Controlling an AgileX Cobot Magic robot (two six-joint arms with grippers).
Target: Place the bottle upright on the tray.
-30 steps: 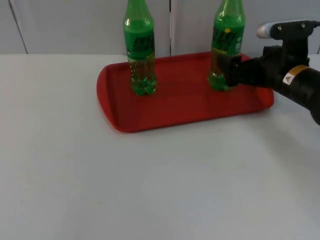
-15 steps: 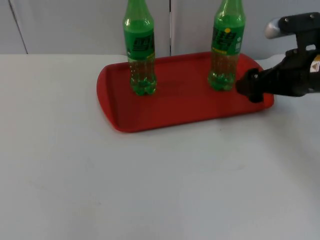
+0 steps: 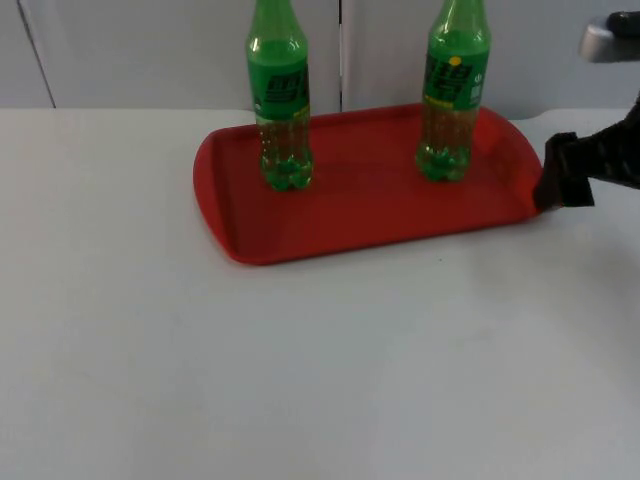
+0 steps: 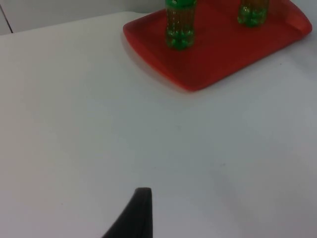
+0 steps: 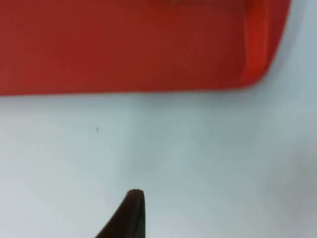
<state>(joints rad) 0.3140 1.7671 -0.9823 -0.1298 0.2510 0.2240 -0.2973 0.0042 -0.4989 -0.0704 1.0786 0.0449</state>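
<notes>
Two green bottles stand upright on the red tray [image 3: 360,215]: one toward its left end [image 3: 280,100], the other toward its right end [image 3: 455,90]. My right gripper [image 3: 556,186] is open and hovers just off the tray's right edge, apart from the right bottle and holding nothing. In the right wrist view a black fingertip [image 5: 132,208] stands over bare table in front of the tray's rim [image 5: 255,44]. The left wrist view takes in the tray [image 4: 213,62] and both bottles [image 4: 179,29] [image 4: 251,12] from afar, with the waiting left arm's fingertip [image 4: 139,210] over the table.
White table top [image 3: 300,370] stretches wide in front of and left of the tray. The grey partition wall [image 3: 150,50] rises right behind the tray and the bottles.
My right gripper moved away from the right bottle and drew back to the right, off the tray. That bottle stays upright where it was. The left bottle has not moved.
</notes>
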